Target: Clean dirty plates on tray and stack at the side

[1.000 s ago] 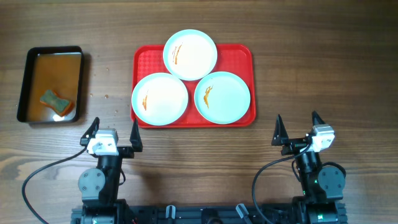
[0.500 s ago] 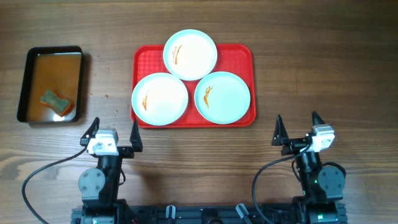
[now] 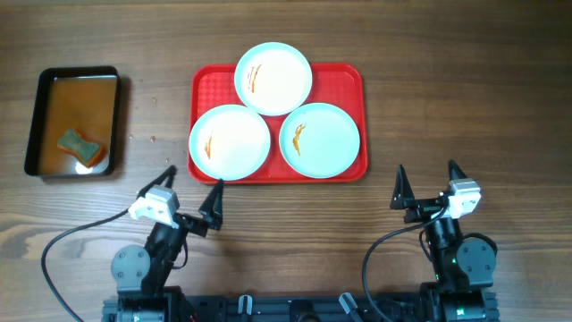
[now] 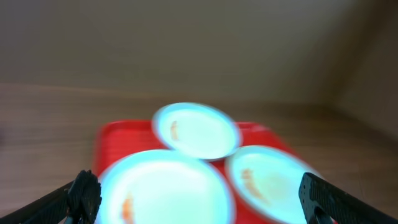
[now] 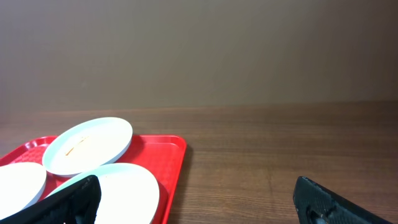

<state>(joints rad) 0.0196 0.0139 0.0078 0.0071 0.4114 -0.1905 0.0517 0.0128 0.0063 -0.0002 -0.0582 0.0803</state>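
- The left gripper [image 3: 195,177] has its fingers spread wide and holds nothing.
- The tray [image 3: 344,76] lies just ahead of it, and the nearest plate [image 3: 230,141], streaked orange, is just beyond its fingertips.
- The right gripper [image 3: 426,170] is likewise spread and empty.
- The tray is ahead and to its left, with the second plate [image 3: 319,139] closest and the third plate [image 3: 273,78] farthest.

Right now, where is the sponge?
In the overhead view the sponge lies in the black pan of brown water, at the far left, well left of the red tray.
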